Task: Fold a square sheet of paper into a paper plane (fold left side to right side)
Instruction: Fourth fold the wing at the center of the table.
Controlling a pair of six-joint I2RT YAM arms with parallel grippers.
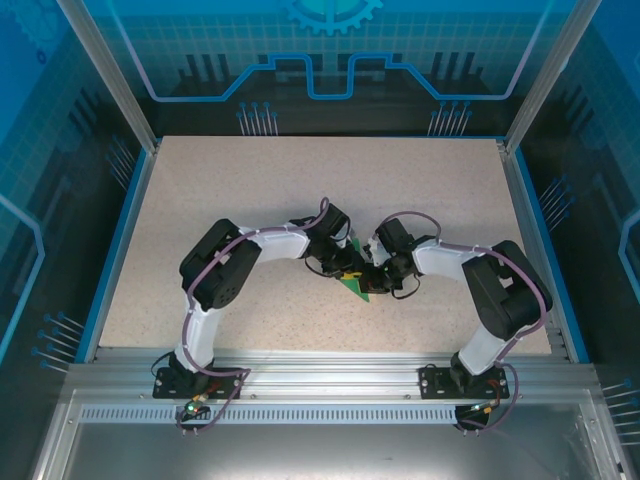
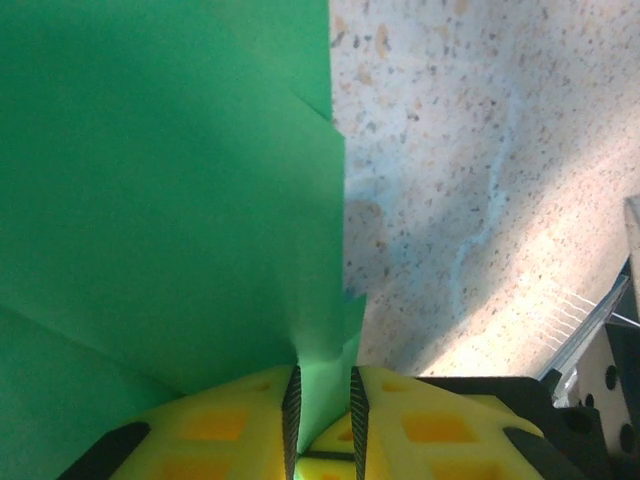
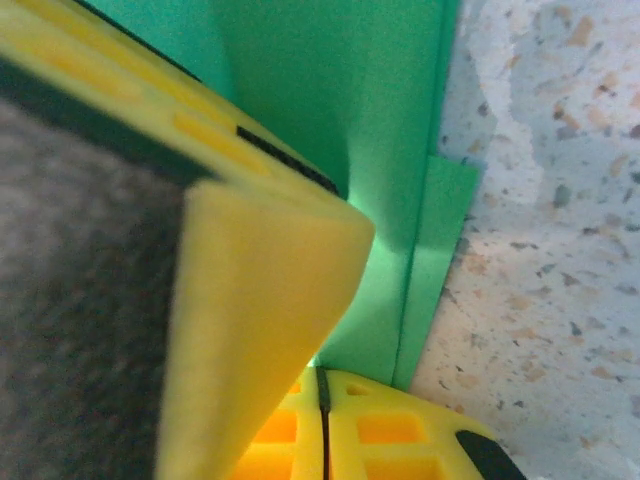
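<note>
The green paper lies folded to a point mid-table, between the two gripper heads. In the left wrist view the paper shows several stacked layers with stepped edges. A raised flap of it runs down between the pads of my left gripper, whose jaws stand narrowly apart around it. My right gripper is shut, pads together, its tips against the folded edge of the paper. I cannot tell if any paper is pinched there. A yellow finger of the left gripper crosses close in front. From above, the left gripper and right gripper nearly touch.
The speckled beige table spreads wide on every side of the paper. Blue-edged rails and clear walls fence it in. A metal frame shows at the right edge of the left wrist view.
</note>
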